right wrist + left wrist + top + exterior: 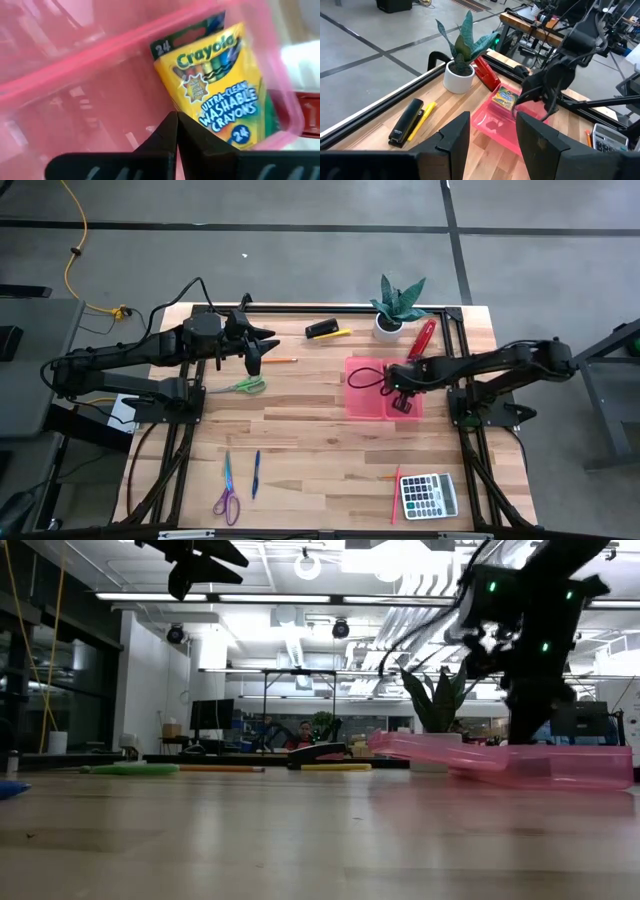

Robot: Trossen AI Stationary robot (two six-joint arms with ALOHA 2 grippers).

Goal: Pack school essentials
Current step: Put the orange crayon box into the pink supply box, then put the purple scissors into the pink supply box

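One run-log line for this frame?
left gripper: open, raised, empty | right gripper: shut, over pink tray | crayon box: in tray | purple scissors: unpacked

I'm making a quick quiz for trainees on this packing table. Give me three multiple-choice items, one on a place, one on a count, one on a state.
1. Where does the crayon box lie?
A. In the pink tray
B. Beside the calculator
C. Under the stapler

2. How many pairs of scissors lie on the table?
A. One
B. Two
C. Four

3. How do the right gripper's fingers stand?
A. Wide open
B. Shut on a pencil
C. Shut, holding nothing

Key:
1 A: the right wrist view shows the box inside the translucent pink tray.
2 B: the high view shows the green-handled scissors near the left arm and the purple-handled scissors near the front edge.
3 C: the right wrist view shows the two fingers pressed together with nothing between them.
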